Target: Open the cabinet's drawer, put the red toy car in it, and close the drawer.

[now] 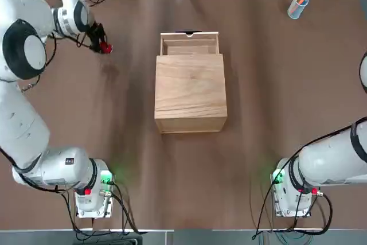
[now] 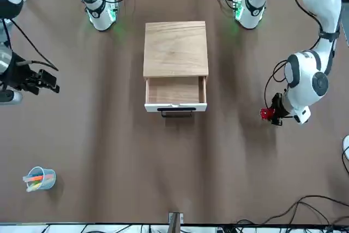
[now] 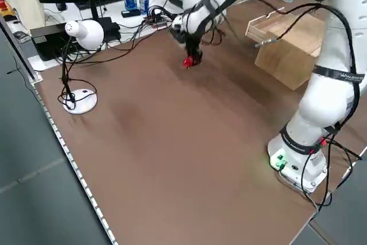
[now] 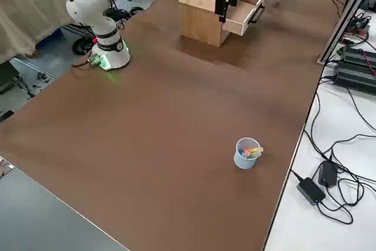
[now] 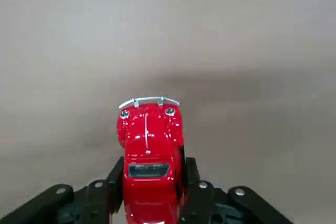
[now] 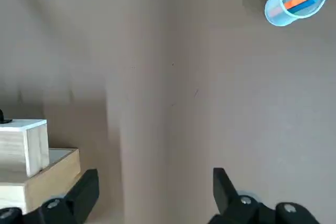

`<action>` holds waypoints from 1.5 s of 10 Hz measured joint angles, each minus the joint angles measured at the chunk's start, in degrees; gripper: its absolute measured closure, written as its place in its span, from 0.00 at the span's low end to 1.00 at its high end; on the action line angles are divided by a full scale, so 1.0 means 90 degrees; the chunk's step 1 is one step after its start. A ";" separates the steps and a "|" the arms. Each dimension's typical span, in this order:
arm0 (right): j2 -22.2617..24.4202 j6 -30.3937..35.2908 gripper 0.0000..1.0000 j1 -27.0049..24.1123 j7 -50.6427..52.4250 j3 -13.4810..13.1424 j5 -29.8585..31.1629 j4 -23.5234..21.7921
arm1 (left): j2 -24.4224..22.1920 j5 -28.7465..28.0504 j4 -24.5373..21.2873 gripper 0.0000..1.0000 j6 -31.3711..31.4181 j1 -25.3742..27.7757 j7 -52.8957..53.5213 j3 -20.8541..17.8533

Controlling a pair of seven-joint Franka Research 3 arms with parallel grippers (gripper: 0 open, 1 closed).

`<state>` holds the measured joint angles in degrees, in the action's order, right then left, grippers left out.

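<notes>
Cabinet (image 1: 191, 87), mid-table: rigid wood, prob. stable; drawer (image 2: 174, 94) is out, thin-walled, so you should push square at its handle (image 2: 177, 111), R gripper (image 6: 156, 195) wide and off to the cabinet's R. Red toy car (image 5: 152, 161) is up off the table, L of the cabinet, gripped by its sides in L gripper (image 5: 153, 190): light, hard, glossy, may slip, so keep your side hold, mod. force.

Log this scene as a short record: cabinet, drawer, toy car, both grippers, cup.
cabinet: wooden box, mid-table
drawer: pulled open, nothing visible inside
toy car: red, gripped, not yet in the drawer
left gripper: shut on the car, left of the cabinet
right gripper: open, right of the cabinet
cup: pale blue, holding markers
</notes>
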<state>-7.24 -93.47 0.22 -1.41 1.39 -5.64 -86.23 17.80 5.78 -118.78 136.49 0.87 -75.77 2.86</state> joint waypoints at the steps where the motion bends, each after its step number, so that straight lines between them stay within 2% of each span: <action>1: 0.0001 0.0000 0.04 0.0014 -0.0019 0.0016 0.0009 0.0000 | -0.0143 0.0000 0.0237 0.52 -0.0285 -0.0005 -0.0325 0.0347; 4: 0.0001 0.0038 0.03 0.0187 -0.0021 0.0148 0.0010 -0.0018 | -0.0264 -0.0076 0.1015 0.52 -0.1020 -0.0033 -0.1669 0.1503; 7: -0.0052 0.0089 0.02 0.0554 -0.0082 0.0183 0.0014 -0.0116 | -0.0279 -0.0538 0.1719 0.52 -0.1634 -0.0066 -0.3281 0.2660; 10: -0.0081 0.0089 0.02 0.0584 -0.0083 0.0177 0.0018 -0.0155 | -0.0235 -0.0846 0.1913 0.52 -0.1784 -0.0128 -0.4375 0.3538; 12: -0.0081 0.0089 0.02 0.0595 -0.0083 0.0181 0.0018 -0.0155 | -0.0068 -0.1053 0.2079 0.52 -0.1784 -0.0367 -0.4882 0.3867; 15: -0.0129 0.0089 0.02 0.0661 -0.0083 0.0186 0.0018 -0.0171 | 0.0224 -0.1203 0.2298 0.52 -0.1786 -0.1000 -0.5247 0.3886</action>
<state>-8.40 -92.67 6.17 -2.17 3.06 -5.48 -87.77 19.82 -5.04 -98.09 120.41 -8.13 -122.99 37.83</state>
